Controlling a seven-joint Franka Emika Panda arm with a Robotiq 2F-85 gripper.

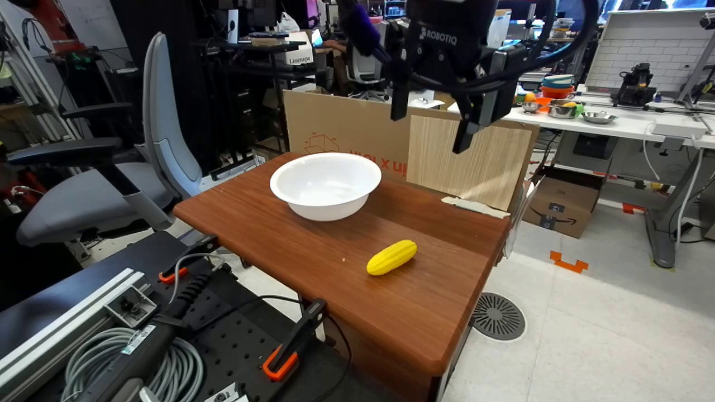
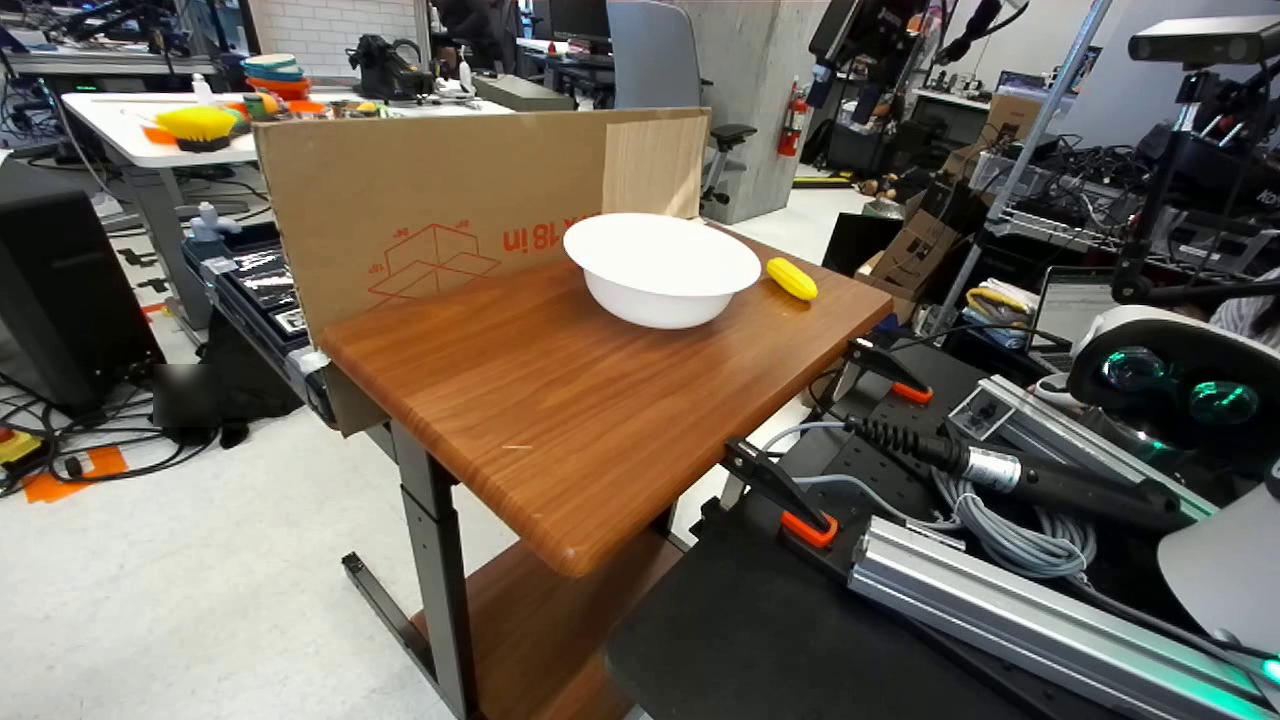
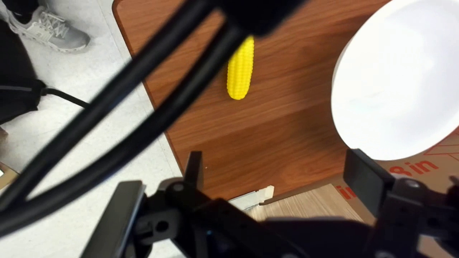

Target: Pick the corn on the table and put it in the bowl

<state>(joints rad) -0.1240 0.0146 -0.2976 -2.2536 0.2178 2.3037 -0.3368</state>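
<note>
Corn (image 1: 391,258): yellow, lying on its side on the reddish-brown table (image 1: 424,312), apart from the bowl (image 1: 328,212). In the wrist view its upper end runs out of sight behind a black cable (image 3: 190,91) and a dark, blurred fitting (image 3: 260,16).

Bowl white, wide, upright on the same tabletop, near the side where a cardboard sheet (image 2: 430,190) stands on edge, red print upside down.

Gripper (image 1: 429,133) hangs higher than the bowl, well apart from the corn. Jaws released, spread wide, pointing down.

Wood-grained panel (image 1: 469,162) upright in front of the cardboard; ragged pale strip (image 1: 475,207) at its foot, along the table edge.

Opposite edge: two black-and-orange clamps (image 1: 299,335), beside a black perforated board (image 1: 232,346) bearing a coil of gray cord (image 2: 1035,555) and a silver metal rail (image 2: 1010,620).

Farther out: gray chair (image 1: 167,117); white desk (image 1: 631,124) with a stack of coloured bowls (image 1: 557,90). Wrist view also catches a gray shoe (image 3: 61,34) on pale floor (image 1: 586,335).
</note>
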